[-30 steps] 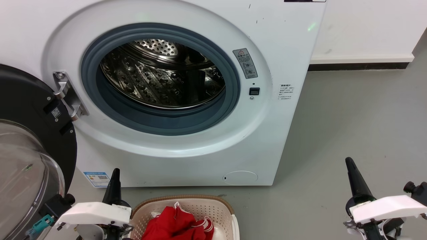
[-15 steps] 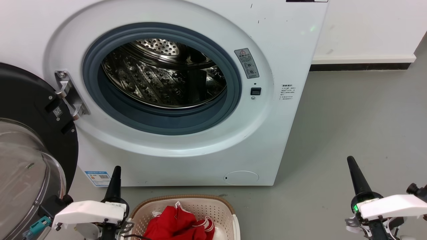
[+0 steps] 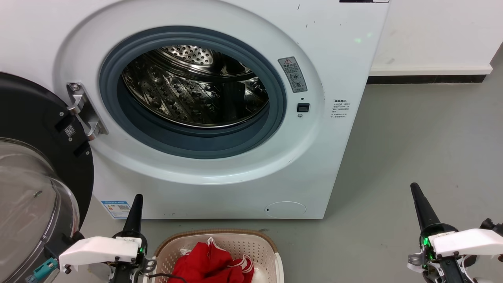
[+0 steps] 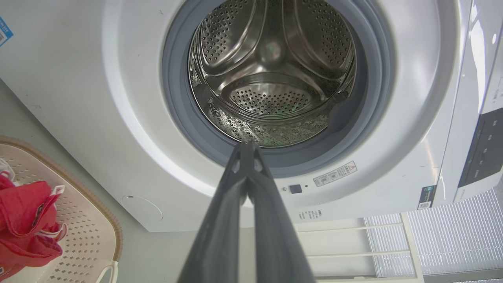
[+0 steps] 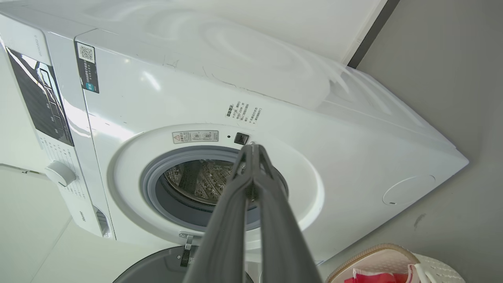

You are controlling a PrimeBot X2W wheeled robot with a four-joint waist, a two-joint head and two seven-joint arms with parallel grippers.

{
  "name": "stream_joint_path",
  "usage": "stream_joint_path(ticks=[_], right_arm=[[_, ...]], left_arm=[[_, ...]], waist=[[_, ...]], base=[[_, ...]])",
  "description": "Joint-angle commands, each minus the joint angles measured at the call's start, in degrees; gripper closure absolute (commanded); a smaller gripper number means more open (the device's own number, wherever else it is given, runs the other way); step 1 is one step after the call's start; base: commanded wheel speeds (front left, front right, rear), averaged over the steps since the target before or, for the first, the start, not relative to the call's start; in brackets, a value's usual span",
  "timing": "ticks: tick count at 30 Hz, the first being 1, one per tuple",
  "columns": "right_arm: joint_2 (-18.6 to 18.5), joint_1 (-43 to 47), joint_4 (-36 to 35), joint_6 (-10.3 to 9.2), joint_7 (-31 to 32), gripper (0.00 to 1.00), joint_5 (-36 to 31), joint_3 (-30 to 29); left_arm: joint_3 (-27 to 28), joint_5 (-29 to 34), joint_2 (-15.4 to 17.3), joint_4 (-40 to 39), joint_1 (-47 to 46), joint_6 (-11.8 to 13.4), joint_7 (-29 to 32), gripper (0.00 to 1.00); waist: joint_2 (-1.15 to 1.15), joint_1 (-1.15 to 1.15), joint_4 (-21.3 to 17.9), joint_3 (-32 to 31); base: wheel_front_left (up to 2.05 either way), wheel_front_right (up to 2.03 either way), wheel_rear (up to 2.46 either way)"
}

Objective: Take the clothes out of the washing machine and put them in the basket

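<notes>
Clothes (image 3: pixel 204 261) stay heaped in the basket (image 3: pixel 235 232), the washing machine (image 3: pixel 220 173) drum (image 3: pixel 196 94) seems bare, and left gripper (image 3: pixel 137 196) and right gripper (image 3: pixel 413 185) stay clenched, empty: task apparently done.

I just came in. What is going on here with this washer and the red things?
Laundry is being moved out of the washing machine. Its door is swung open to the left, and the part of the drum in view is bare steel. The red clothes lie in the basket on the floor before the machine. The left claw and the right claw are both shut and hold nothing, one on each side of the basket.
</notes>
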Motion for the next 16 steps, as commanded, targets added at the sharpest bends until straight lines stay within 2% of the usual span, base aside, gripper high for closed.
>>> stream_joint_path(ticks=[1,16], right_arm=[[-0.3,-1.48,0.03,-0.01,0.29,1.0,1.73,-0.22],[-0.2,-1.91,0.95,-0.01,1.56,1.0,9.23,-0.87]], left_arm=[[0.27,-1.5,0.03,-0.51,-1.22,-0.31,0.4,1.0],[0.79,-8.87,-0.09,-0.57,-1.39,-0.84,2.25,1.0]], waist=[[0.0,0.0,0.04,0.01],[0.0,0.0,0.36,0.04]], base=[[0.0,0.0,0.0],[0.0,0.0,0.0]])
